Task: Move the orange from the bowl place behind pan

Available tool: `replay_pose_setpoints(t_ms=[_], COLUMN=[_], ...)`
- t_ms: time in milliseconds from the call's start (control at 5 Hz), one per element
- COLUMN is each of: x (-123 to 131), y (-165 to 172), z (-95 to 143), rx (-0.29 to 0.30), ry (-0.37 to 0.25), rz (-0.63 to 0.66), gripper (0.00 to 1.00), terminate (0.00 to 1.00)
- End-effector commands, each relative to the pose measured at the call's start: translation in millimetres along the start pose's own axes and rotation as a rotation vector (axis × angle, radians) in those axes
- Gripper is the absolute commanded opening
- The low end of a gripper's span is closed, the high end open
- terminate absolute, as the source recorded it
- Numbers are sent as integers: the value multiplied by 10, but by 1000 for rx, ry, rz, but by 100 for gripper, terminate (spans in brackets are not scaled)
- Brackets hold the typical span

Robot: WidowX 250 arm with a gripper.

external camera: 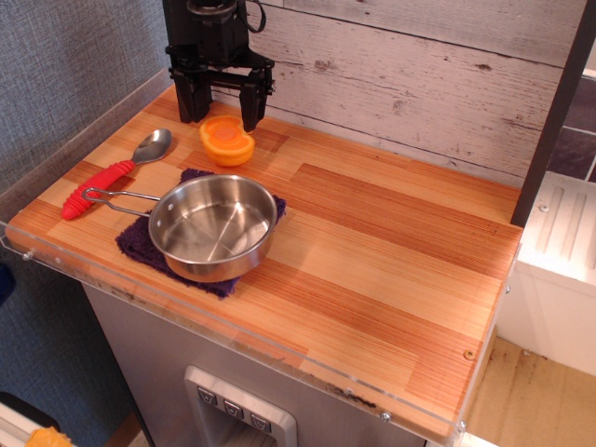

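I see the orange (226,141) lying flat face up on the wooden tabletop (372,242) near its back left corner, just behind the pan (213,226). My gripper (223,104) hangs directly above the fruit with its two fingers spread apart, released and holding nothing; the fingertips sit at either side of the orange's far edge. The pan is empty and rests on a dark purple cloth (140,244) toward the front left edge. A red-handled spoon (115,173) lies along the left edge beside the pan's wire handle.
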State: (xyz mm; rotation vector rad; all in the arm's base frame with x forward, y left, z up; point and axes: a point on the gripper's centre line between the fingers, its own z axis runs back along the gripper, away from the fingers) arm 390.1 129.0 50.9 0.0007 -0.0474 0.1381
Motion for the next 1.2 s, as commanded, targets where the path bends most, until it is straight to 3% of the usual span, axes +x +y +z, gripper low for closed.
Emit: replay_pose_setpoints(t_ms=[0, 600, 800, 1000], x=[-173, -362, -362, -362], y=[-151, -217, -217, -217], z=[1193, 1070, 1070, 1070], rx=[-85, 72, 72, 72], ry=[-231, -65, -65, -65], rz=[-63, -87, -87, -87], gripper=[100, 100, 100, 100], terminate=[0, 0, 0, 100])
